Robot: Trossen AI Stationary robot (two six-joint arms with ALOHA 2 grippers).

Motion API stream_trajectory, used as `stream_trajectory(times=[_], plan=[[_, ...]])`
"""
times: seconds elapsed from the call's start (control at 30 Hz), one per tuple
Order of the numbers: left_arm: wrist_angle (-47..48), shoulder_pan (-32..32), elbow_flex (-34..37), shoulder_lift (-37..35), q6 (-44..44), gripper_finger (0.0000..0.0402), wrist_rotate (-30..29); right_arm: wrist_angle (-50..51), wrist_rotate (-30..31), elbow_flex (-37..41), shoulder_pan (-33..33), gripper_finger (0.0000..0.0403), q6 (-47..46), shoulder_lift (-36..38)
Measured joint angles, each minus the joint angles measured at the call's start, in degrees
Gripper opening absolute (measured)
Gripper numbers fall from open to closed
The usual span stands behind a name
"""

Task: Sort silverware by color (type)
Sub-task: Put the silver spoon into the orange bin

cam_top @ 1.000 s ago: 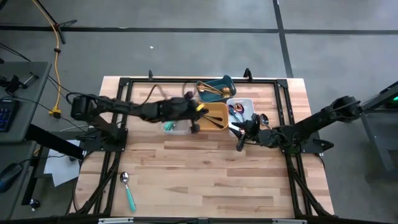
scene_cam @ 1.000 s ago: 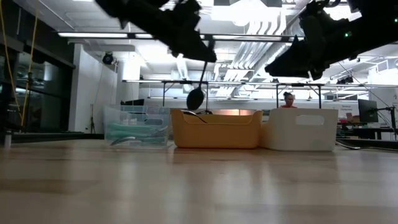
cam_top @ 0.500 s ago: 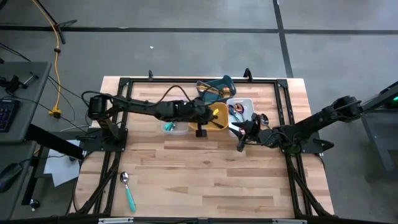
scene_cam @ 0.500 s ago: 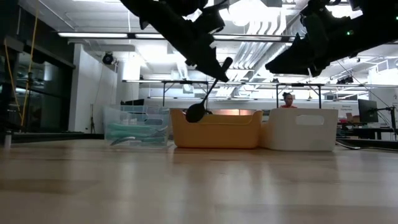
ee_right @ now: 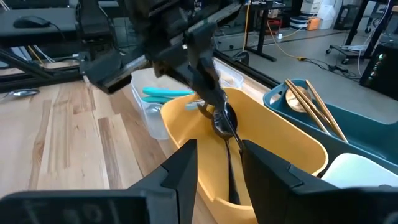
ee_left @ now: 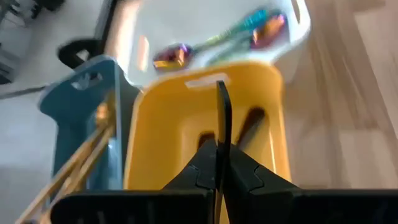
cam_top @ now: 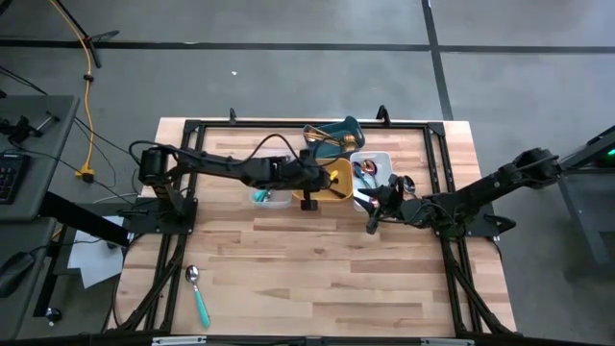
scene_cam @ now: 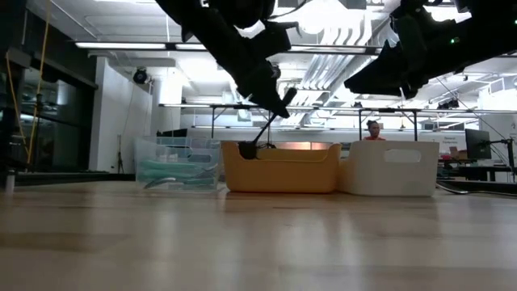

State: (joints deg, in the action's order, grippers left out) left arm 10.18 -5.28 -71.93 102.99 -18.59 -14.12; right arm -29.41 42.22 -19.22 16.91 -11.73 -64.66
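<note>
My left gripper [cam_top: 308, 198] is shut on a black spoon [scene_cam: 265, 129] over the left end of the yellow tray [cam_top: 336, 179]. The spoon's bowl [ee_right: 222, 121] hangs inside the tray's rim. Other dark utensils lie in the yellow tray [ee_left: 249, 121]. Iridescent spoons [ee_left: 255, 28] lie in the white tray [cam_top: 375, 165], gold utensils [cam_top: 325, 141] in the blue tray, and teal ones [scene_cam: 174, 170] in the clear tray. One teal-handled spoon [cam_top: 198, 294] lies on the table at the near left. My right gripper [ee_right: 219, 174] hovers open by the white tray's near side. My left gripper pinches the black spoon's slim handle [ee_left: 222, 134] between its two fingers, which slant down from the table's left. The handle's free end [ee_left: 221, 87] sticks out past the fingertips. The spoon is tilted, bowl lowest [scene_cam: 249, 151]; I cannot tell whether the bowl touches the tray.
The four trays stand close together at the table's far middle: clear [cam_top: 267, 195], yellow, white, and blue [cam_top: 338, 133] behind them. The wide wooden tabletop [cam_top: 317, 259] lies nearer. A person [scene_cam: 375, 129] shows far off in the room.
My left gripper has gone down and toward the yellow tray while rolling and tipping. The black spoon, which hung straight down a second ago, now slants, and its bowl has sunk to the tray's rim.
</note>
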Motion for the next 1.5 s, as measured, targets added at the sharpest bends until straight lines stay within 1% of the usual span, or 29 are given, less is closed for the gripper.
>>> stream_trajectory(times=[0.4, 0.57, 0.77, 0.9, 1.03, 1.17, 1.33, 1.5], plan=[[0.70, 0.07, 0.10, 0.05, -0.16, 0.0038, 0.01, -0.38, -0.64, 0.00, 0.00, 0.0119, -0.07, 0.00], [1.66, 0.46, 0.10, 0.01, -0.11, 0.0071, 0.05, -0.48, -1.29, 0.00, 0.00, 0.0119, -0.22, 0.00], [6.72, 0.59, 0.09, -1.39, 1.19, 0.0123, 1.14, -0.98, -1.29, 0.00, 0.00, 0.0119, 0.02, 0.00], [6.82, 0.57, 0.08, -3.26, 2.36, 0.0152, 1.82, -1.83, -1.29, 0.00, 0.00, 0.0119, 0.83, 0.00], [7.34, 0.57, 0.01, -4.42, 2.40, 0.0170, 1.97, -2.06, -1.29, 0.00, 0.00, 0.0119, 1.27, 0.00], [9.37, 0.57, 0.01, -5.47, 2.47, 0.0174, 2.14, -2.18, -1.29, 0.00, 0.00, 0.0119, 1.29, 0.00], [9.65, 0.61, 0.08, -6.54, 2.77, 0.0173, 7.10, -2.47, -1.29, 0.00, 0.00, 0.0119, 1.29, 0.00], [9.46, 0.61, 0.85, -10.26, 7.26, 0.0171, 13.41, -2.44, -2.47, 0.00, 0.00, 0.0119, 1.29, 0.00]])
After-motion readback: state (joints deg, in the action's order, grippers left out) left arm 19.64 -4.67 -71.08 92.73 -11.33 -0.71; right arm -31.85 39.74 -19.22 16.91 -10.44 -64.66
